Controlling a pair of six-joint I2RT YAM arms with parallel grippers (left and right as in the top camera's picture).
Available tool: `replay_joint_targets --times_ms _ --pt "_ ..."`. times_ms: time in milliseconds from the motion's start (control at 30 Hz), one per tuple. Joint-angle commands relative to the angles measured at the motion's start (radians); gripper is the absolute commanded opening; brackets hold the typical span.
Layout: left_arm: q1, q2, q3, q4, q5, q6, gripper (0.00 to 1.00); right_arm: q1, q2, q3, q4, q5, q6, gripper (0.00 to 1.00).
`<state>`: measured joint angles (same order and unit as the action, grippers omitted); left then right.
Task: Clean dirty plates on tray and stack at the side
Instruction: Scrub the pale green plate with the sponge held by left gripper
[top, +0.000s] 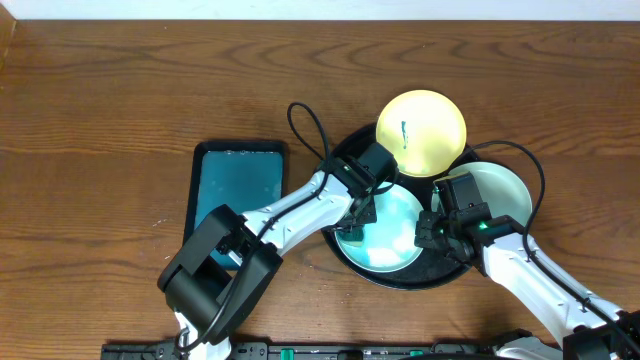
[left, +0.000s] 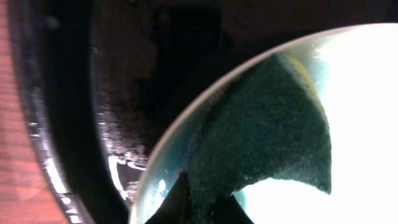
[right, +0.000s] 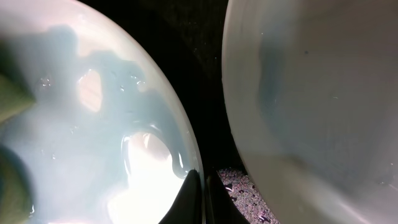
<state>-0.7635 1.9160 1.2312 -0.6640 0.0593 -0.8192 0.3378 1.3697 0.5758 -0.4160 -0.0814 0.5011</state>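
The black round tray holds a mint-blue plate in its middle. A second mint-blue plate lies at its right. The pale yellow plate, with a small teal smear, rests over the tray's back rim. My left gripper is shut on a dark green sponge that presses on the middle plate. My right gripper is shut on that plate's right rim. The right wrist view shows the middle plate wet and glossy, and the other mint plate beside it.
A rectangular teal tray lies left of the black tray, partly under my left arm. Brown wood tabletop spreads to the left and back. The black tray rim shows in the left wrist view.
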Motion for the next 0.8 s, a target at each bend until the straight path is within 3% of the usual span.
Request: replay_joint_targets --times_ms 0,167,433,767 --pt "0.003 0.064 -0.039 0.102 0.122 0.019 0.07 0.01 0.007 -0.002 0.007 0.026 0.023 0.01" --pt "-0.084 0.065 -0.039 0.28 0.333 0.047 0.08 0.01 0.007 -0.002 0.007 0.025 0.023 0.01" --pt "-0.11 0.065 -0.039 0.279 0.332 0.043 0.07 0.01 0.007 -0.002 0.005 0.025 0.023 0.01" --pt "0.048 0.056 0.005 -0.069 -0.118 0.06 0.07 0.01 0.007 -0.002 0.003 0.024 0.023 0.01"
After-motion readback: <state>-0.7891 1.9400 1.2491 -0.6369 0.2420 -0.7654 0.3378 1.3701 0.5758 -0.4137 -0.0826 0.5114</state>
